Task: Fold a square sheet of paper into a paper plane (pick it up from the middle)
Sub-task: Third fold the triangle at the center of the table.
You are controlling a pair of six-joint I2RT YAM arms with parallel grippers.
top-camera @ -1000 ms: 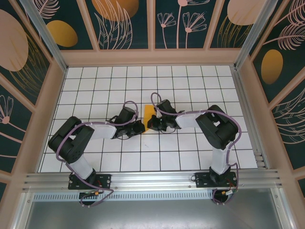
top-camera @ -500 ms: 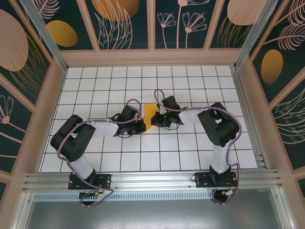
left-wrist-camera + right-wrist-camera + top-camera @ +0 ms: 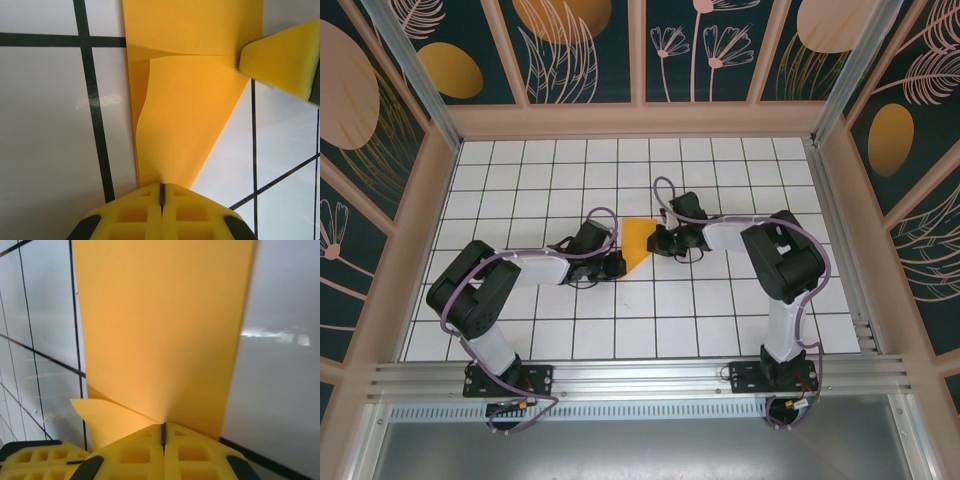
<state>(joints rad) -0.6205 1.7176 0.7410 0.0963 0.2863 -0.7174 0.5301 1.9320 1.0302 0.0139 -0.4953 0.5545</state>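
One creased orange-yellow sheet of paper (image 3: 636, 243), over the middle of the gridded surface (image 3: 720, 180). Left fingers (image 3: 132, 212) pinched tight on its narrow end; right fingers (image 3: 192, 452) shut, pressing and sliding along the fold.

No readable text, label, brand or number is showing. The bench (image 3: 520, 190) is carrying plain grid lines, the wall panels (image 3: 570, 50) are displaying leaves and ovals, and the folded orange paper (image 3: 636, 242) is showing blank.

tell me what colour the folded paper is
Plain orange-yellow paper, shown best in the left wrist view.
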